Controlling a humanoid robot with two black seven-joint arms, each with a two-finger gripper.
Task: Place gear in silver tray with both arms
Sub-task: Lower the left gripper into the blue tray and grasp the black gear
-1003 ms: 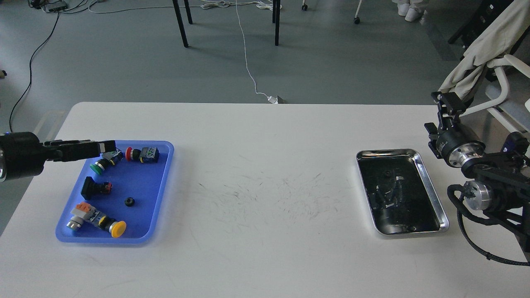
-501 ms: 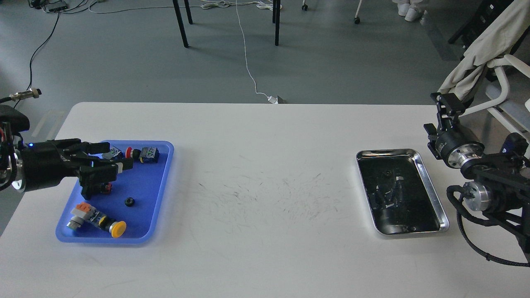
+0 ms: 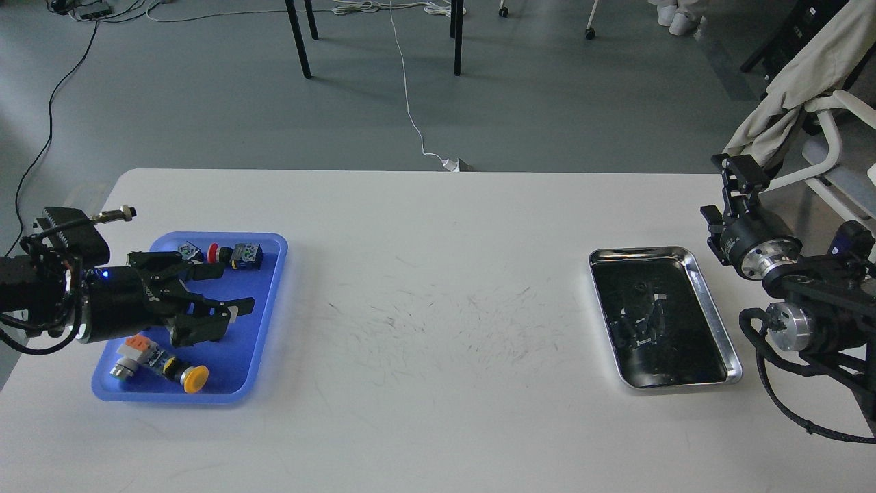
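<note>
My left gripper (image 3: 235, 289) is open and hangs low over the middle of the blue plastic tray (image 3: 270, 287). Its fingers (image 3: 239, 303) point right. The small black gear seen earlier in this tray is now hidden under the gripper. The silver tray (image 3: 712, 308) lies at the right of the white table, with a shiny rim and a dark reflective bottom. My right gripper (image 3: 738, 171) is raised beyond the tray's far right corner, off the table's right edge. It is dark, and its fingers are wide open.
The blue tray also holds a yellow push-button (image 3: 194, 378), an orange-and-grey switch part (image 3: 135, 348), a red button with a blue block (image 3: 236, 254) and a small part (image 3: 187, 250). A chair with cloth (image 3: 807, 82) stands at the right.
My left arm has swung down and toward the front of the blue tray, and its gripper has opened wide and now covers the gear. The right arm has not moved.
</note>
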